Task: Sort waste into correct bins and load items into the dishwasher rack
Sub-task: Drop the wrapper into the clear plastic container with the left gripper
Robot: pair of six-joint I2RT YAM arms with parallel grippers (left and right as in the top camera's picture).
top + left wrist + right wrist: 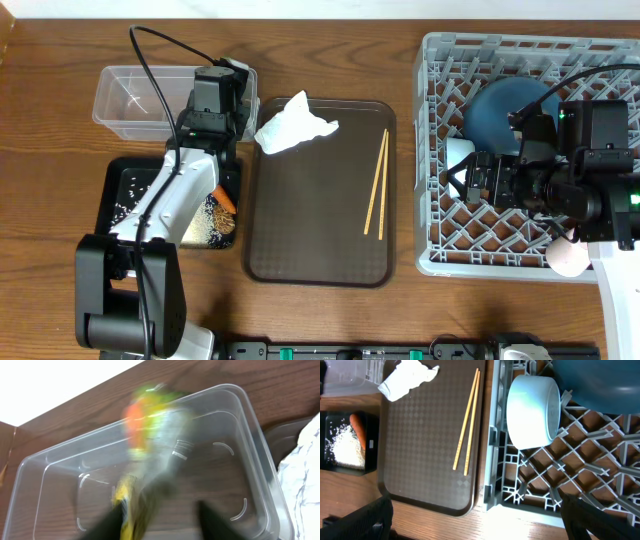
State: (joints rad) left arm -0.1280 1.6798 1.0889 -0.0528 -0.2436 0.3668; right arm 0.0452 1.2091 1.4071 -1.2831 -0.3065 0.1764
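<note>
The left arm reaches forward over the shallow black rectangular tray (112,200), its left gripper (162,515) poised above the clear plastic rectangular tub (250,435) with fingers parted. A blurred green-yellow snack wrapper (150,425) shows over the tub, and whether either finger touches it cannot be told. The right arm stretches across the large grey plastic dishwasher rack (430,250), its right gripper (475,507) spread wide and empty, near a small pale cup (532,410) lying on its side beside the large dark blue bowl (605,380).
</note>
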